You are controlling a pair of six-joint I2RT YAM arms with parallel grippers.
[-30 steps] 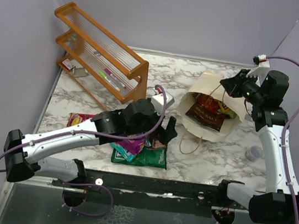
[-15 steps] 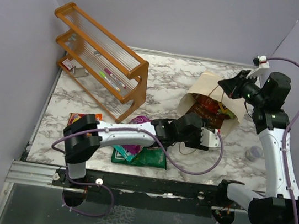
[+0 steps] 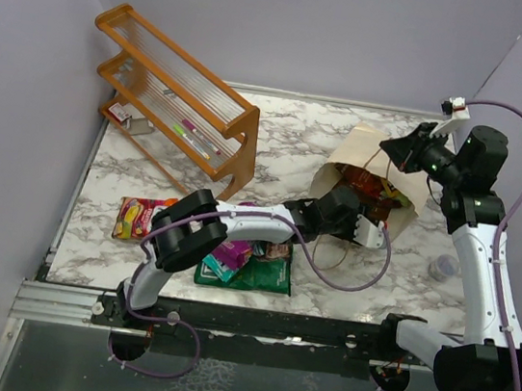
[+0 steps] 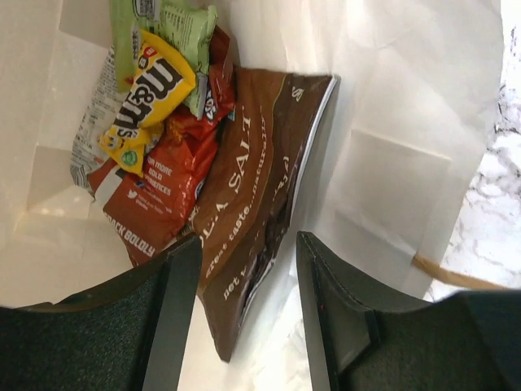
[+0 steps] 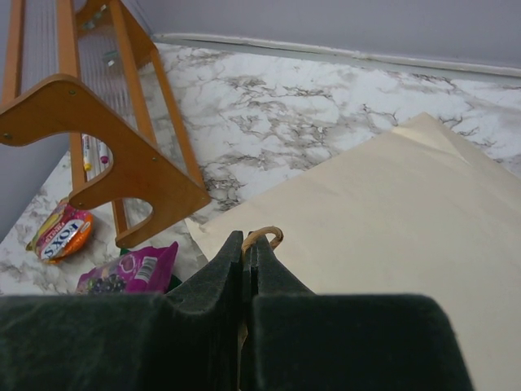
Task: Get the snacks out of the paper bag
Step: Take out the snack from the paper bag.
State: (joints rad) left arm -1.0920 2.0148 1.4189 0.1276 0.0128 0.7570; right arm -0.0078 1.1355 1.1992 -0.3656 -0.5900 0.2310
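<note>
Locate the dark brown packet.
Left wrist view: the dark brown packet lies inside the paper bag, right of the red packet, ahead of the left gripper.

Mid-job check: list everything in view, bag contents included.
beige paper carrier bag: one, right of centre.
dark brown glossy packet: one, inside bag.
red glossy packet: one, inside bag.
yellow candy packet: one, atop red.
pale green packet: one, inside, deepest.
orange-red candy bag: one, near left.
purple packet: one, near centre.
dark green packet: one, beside purple.
orange wooden slatted rack: one, far left.
pink and green pens: apparently two, in rack.
small clear round cap: one, near right.
left pincer: open, at bag mouth.
right pincer: shut on brown string handle.
</note>
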